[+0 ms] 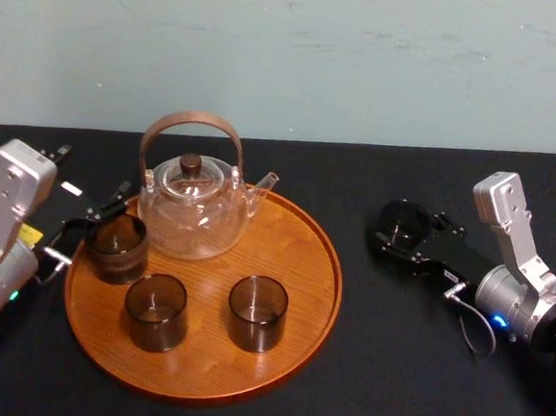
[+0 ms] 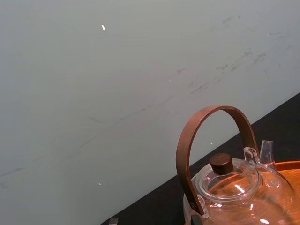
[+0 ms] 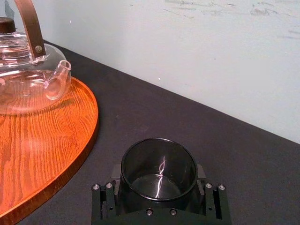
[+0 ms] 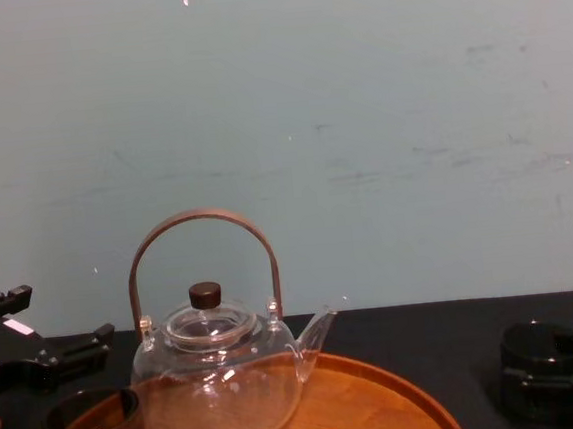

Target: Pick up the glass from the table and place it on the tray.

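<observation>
Fingers (image 3: 115, 186) of the right gripper (image 1: 404, 228) are open around the dark glass (image 3: 158, 165) on both sides. The glass is sitting right of centre in the head view, on the black table (image 1: 390, 371) near the tray (image 1: 299, 243) (apparently not lifted yet). Grasping looks like the step in hand. The next move is calling for a lift clear of the rim, then a carry toward centre frame, onto bare wood beside the teapot (image 1: 193, 211). The left gripper (image 1: 89, 227) is hovering at the tray's left edge.
</observation>
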Controlling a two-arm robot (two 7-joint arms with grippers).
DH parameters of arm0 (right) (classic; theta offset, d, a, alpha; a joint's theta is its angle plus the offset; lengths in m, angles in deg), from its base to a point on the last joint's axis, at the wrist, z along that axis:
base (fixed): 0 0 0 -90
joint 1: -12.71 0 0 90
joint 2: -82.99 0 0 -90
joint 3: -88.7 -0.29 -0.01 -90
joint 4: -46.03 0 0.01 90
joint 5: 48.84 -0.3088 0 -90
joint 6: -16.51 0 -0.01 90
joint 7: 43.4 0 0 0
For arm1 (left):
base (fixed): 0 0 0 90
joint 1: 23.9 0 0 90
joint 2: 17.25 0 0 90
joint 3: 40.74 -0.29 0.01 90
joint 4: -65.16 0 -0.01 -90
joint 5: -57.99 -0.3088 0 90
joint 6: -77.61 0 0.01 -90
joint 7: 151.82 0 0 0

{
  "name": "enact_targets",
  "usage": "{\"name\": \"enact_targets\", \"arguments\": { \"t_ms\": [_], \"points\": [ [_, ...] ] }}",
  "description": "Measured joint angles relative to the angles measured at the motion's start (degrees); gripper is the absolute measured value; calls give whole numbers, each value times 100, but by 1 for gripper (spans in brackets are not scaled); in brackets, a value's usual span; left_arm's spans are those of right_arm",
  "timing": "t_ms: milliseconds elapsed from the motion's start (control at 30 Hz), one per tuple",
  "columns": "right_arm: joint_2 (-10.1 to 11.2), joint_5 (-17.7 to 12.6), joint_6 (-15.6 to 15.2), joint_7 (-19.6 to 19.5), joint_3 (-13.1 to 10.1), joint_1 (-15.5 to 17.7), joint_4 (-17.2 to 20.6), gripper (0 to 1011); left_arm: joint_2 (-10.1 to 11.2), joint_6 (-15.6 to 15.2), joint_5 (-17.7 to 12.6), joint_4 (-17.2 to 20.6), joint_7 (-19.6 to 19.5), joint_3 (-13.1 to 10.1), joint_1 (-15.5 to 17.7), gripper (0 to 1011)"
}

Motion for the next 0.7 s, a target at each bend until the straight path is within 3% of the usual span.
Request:
{"name": "enact_targets", "arguments": {
  "t_ms": [367,700],
  "points": [
    [0,1,3,4,2,-2,0,913,0,0,0,0,0,0,0,1001],
    [-56,0,100,251,125,-151,-16,912,0,0,0,0,0,0,0,1001]
  ]
}}
